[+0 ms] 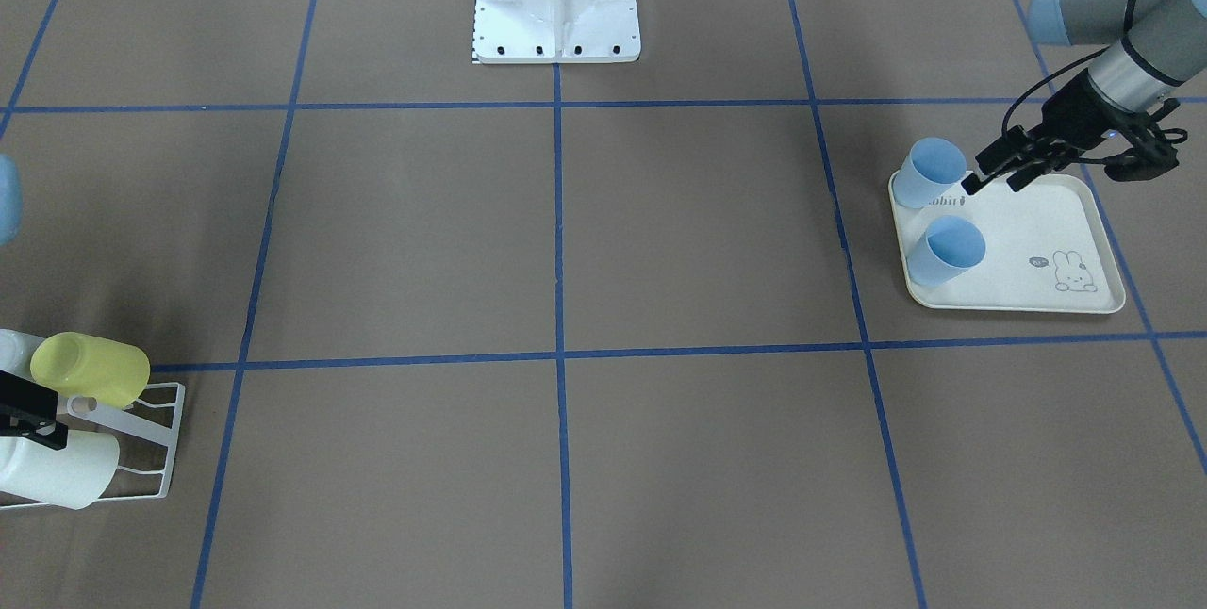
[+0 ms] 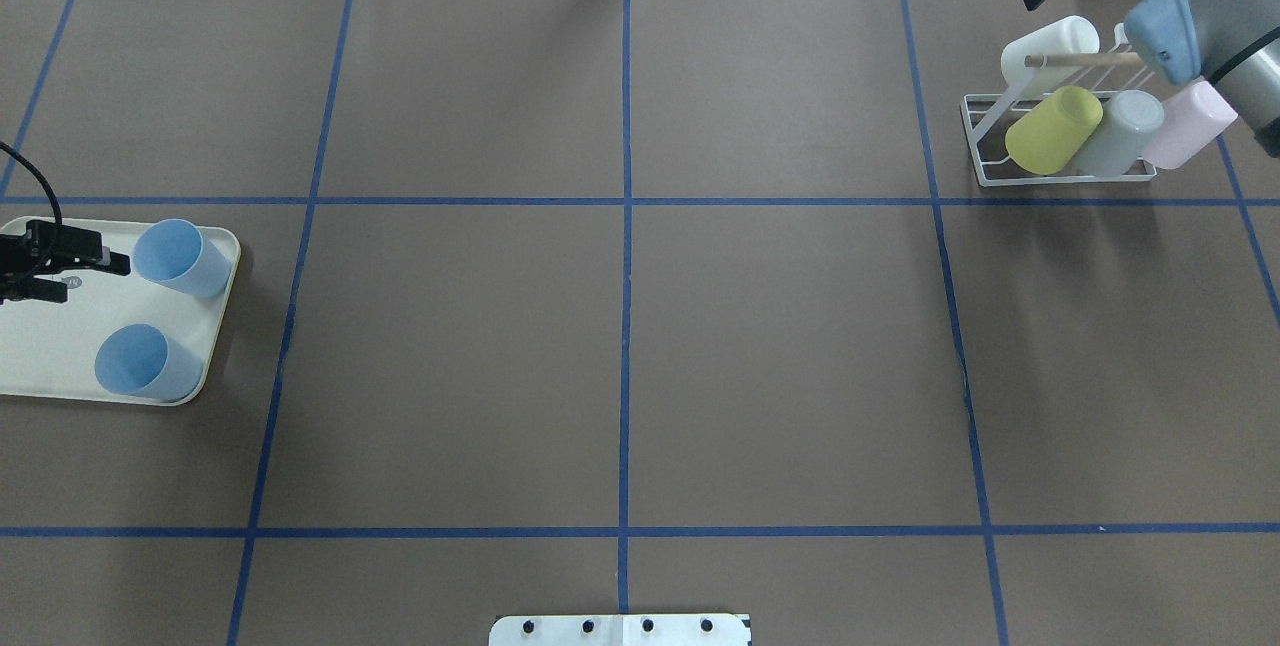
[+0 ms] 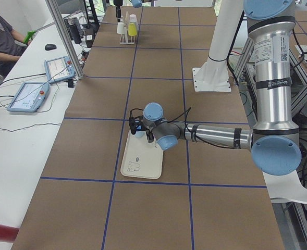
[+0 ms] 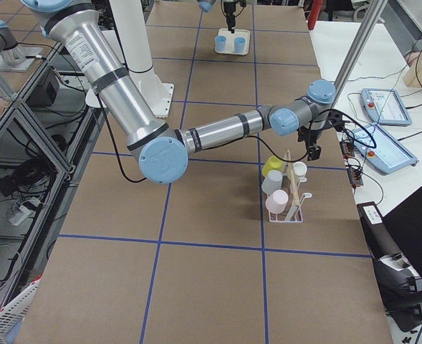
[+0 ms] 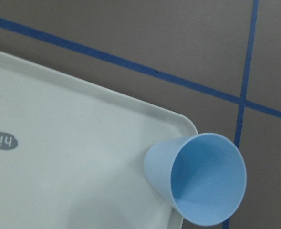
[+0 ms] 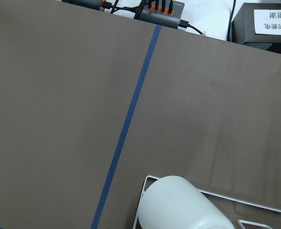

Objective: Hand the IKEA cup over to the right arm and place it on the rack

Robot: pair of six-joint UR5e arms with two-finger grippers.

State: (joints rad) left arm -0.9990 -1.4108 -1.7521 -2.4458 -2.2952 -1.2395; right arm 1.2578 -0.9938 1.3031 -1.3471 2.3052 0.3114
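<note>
Rack holds four cups; tray, blue cups.

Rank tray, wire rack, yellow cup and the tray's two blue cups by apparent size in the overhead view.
1. tray, largest though cropped
2. rack
3. yellow cup and both blue cups look about alike, so unranked

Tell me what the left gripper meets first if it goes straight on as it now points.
Most likely the blue cup at the corner of the tray farther from the robot. The left gripper tilts downward and is well above the tray, so it may touch the tray floor first.
</note>
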